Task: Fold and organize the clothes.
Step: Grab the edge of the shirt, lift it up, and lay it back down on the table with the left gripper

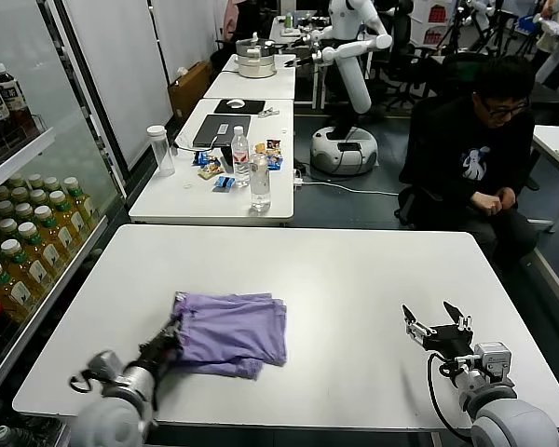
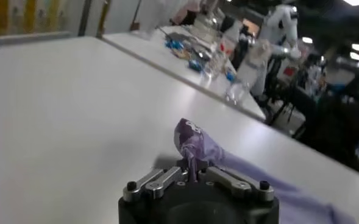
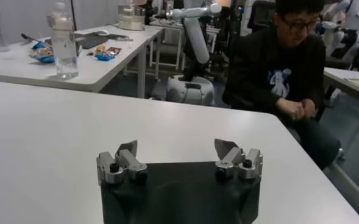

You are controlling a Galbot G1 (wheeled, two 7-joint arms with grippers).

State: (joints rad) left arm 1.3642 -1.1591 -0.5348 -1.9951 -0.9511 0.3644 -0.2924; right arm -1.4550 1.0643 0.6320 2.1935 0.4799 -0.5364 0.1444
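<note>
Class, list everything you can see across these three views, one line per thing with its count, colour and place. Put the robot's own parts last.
T-shirt: one, lavender, folded, near-left of white table.
Bottled drinks: many, yellow, white-capped, shelves at left.
Clear bottles: three, on far table.
Laptop: one, dark, far table.
Seated person: one, black clothes, glasses, beyond table's right.
Other robot: one, white, background.
Left gripper: shut on the T-shirt's left edge.
Right gripper: open, above table's near-right.
</note>
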